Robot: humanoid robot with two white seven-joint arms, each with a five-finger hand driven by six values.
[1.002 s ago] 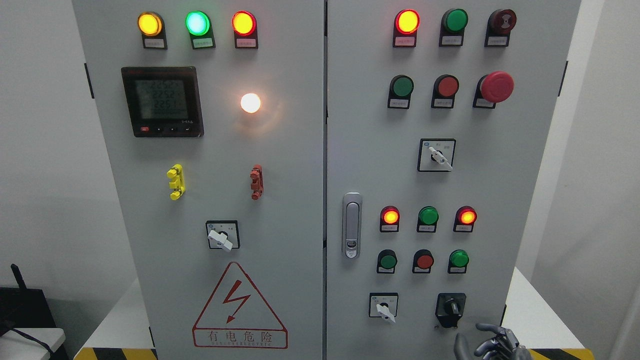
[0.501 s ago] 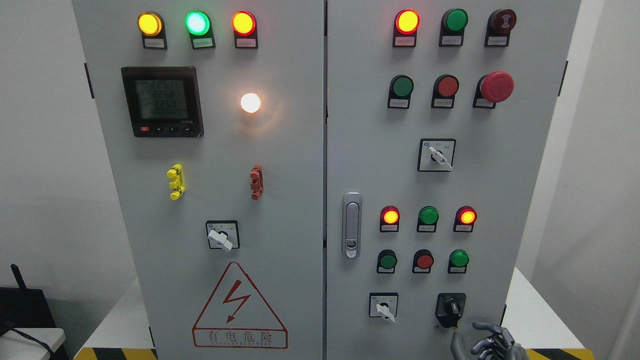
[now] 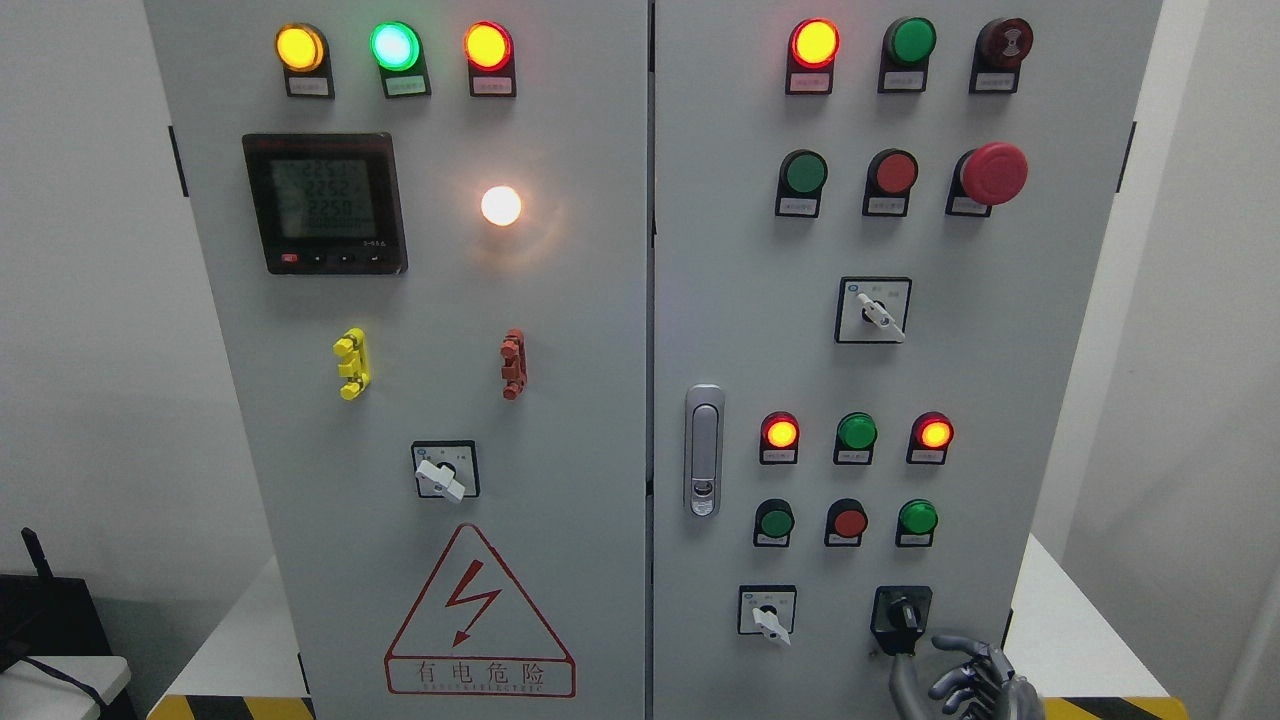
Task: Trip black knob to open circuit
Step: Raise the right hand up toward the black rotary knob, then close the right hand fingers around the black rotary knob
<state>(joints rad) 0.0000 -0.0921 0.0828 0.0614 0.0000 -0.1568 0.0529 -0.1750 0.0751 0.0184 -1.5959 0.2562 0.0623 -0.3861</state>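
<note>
Grey sheet-metal control cabinet (image 3: pixel 560 330), two doors, fills the view; all places below are given relative to it. Left door: black-framed digital meter (image 3: pixel 325 203) high up, red-outlined triangular warning sign (image 3: pixel 480 615) near the foot. Right door: chrome door latch (image 3: pixel 704 450) at its inner edge, rows of round lamps and buttons, red mushroom-head stop button (image 3: pixel 993 173) in the upper right part.

Task item: black rotary knob on a black square plate (image 3: pixel 902 614), lowest row of the right door, outer side, to the right of a white-handled selector switch (image 3: pixel 767 613). Its pointer sits close to upright, perhaps tilted slightly; detail too small to be sure.

Right hand, dark metallic with jointed fingers (image 3: pixel 965 678), enters at the bottom edge just below and right of the knob. Fingers loosely curled and parted, holding nothing; thumb raised toward the plate's lower edge, contact not evident. Left hand not in view.

Judged step: approach, grasp not yet made. Next move calls for lifting the hand so thumb and fingers bracket the knob's ridge, pinching it, then twisting to the off position. Risk: fingertips slipping on the small ridge.
</note>
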